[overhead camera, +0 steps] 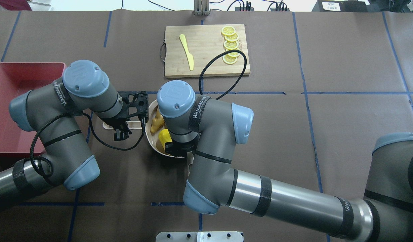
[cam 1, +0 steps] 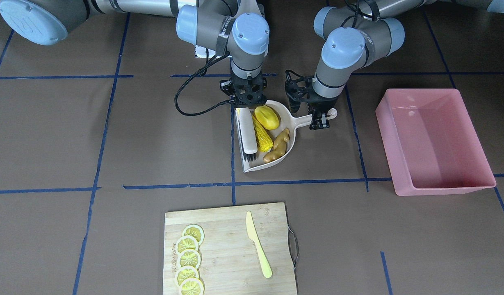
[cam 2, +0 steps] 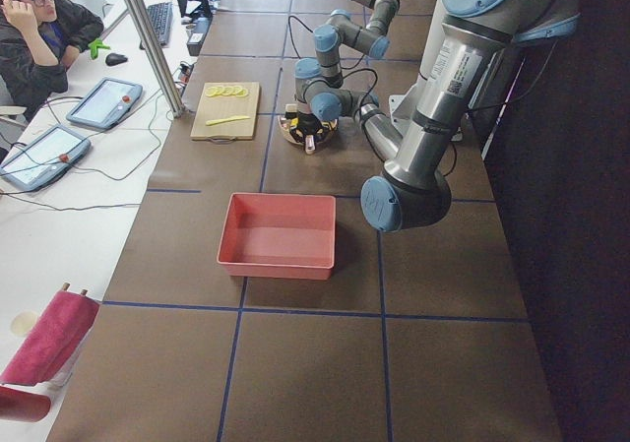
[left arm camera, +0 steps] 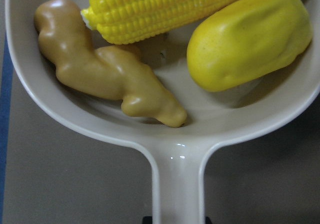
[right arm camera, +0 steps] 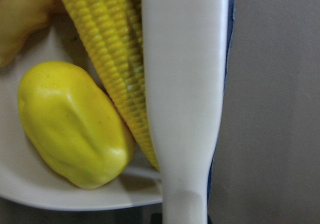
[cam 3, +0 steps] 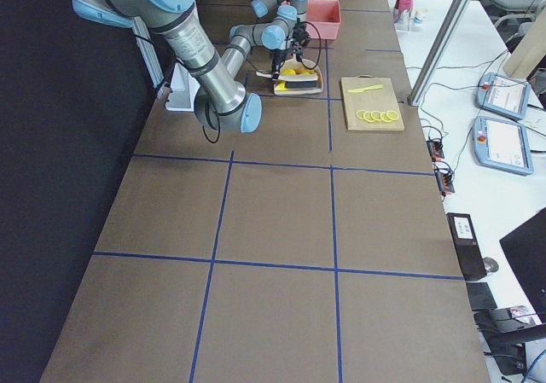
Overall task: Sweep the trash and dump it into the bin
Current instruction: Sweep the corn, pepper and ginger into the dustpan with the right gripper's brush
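Facing the robot: corn cob (cam 1: 262, 133), potato lump (cam 1: 267, 117) and ginger root (cam 1: 278, 145) lie in the beige dustpan (cam 1: 260, 162) held above the worktop (cam 1: 153, 143), with the pink bin (cam 1: 440, 190) well apart. The right claw (cam 1: 247, 104) is clamped on the brush (cam 1: 248, 131); the left claw (cam 1: 320, 119) is closed on the dustpan handle (cam 1: 307, 120). Left wrist: ginger root just beside corn cob. Right wrist: brush handle (right arm camera: 185, 84) against corn cob.

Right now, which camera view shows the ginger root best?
The left wrist-mounted view: the ginger root lies whole, large and sharp in the dustpan beside the corn cob. The front-facing view shows it whole but small. Overhead, the right arm hides part. The right wrist-mounted view catches only an edge; the side views, nearly nothing.
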Action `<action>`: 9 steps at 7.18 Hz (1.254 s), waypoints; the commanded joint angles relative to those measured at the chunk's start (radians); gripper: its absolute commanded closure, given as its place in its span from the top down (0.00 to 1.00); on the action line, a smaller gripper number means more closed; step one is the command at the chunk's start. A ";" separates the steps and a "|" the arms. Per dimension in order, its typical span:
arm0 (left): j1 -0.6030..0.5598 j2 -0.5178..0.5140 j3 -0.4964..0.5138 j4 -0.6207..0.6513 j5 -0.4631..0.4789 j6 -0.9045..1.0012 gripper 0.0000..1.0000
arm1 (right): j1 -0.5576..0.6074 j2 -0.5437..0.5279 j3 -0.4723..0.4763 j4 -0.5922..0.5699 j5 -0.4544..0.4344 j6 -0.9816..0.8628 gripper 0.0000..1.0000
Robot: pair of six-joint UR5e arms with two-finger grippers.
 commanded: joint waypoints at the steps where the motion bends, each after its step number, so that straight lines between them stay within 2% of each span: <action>1: 0.003 0.002 0.000 -0.010 -0.006 0.004 0.05 | 0.019 0.000 0.006 -0.002 0.011 0.000 0.00; 2: 0.006 0.004 0.002 -0.030 -0.010 0.004 0.04 | 0.031 -0.001 0.018 -0.006 0.021 -0.001 0.00; 5: 0.009 0.027 0.045 -0.195 -0.058 0.002 0.04 | 0.054 -0.004 0.049 -0.009 0.040 0.000 0.00; 7: 0.009 0.033 0.051 -0.211 -0.071 -0.004 0.03 | 0.068 -0.004 0.080 -0.031 0.049 -0.001 0.00; 9: 0.007 0.033 0.057 -0.240 -0.105 -0.011 0.03 | 0.105 -0.011 0.165 -0.102 0.078 -0.001 0.00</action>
